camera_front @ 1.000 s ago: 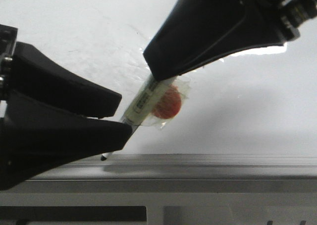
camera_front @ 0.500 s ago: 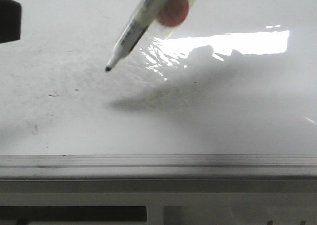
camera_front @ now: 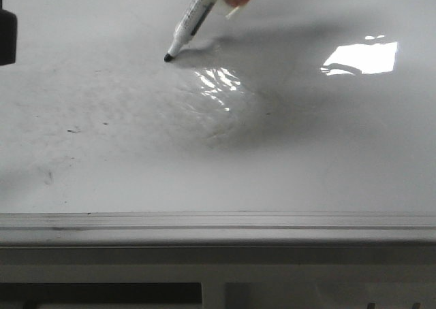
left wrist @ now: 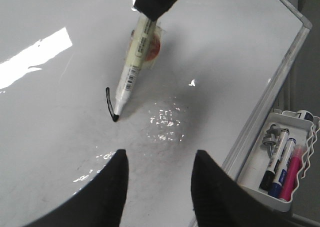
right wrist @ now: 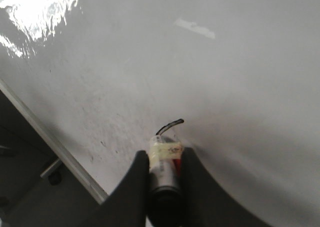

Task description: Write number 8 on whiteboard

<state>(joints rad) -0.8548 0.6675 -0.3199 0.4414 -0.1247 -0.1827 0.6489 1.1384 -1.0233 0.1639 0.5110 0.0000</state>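
While right pincer (right wrist: pixel 162 162) pinches marker (left wrist: pixel 131 72), number 8 (left wrist: pixel 110 103) only short curved black stroke; left pincer (left wrist: pixel 159 172) spread.

Whiteboard (camera_front: pixel 327 159): glossy white-grey, bright glare patches, faint dark smudges; grey metal edge rail (camera_front: pixel 218 222).
Marker pen (left wrist: pixel 131 73): pale body, black barcode print, black tip.
Stroke (left wrist: pixel 109 102): thin black line.
Tray pens (left wrist: pixel 281 166): black, blue, pink.
Left gripper (left wrist: pixel 159 173): black fingers.

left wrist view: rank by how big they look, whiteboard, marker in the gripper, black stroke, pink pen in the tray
1. whiteboard
2. marker
3. pink pen, though distance from the camera makes this ranking unsure
4. black stroke
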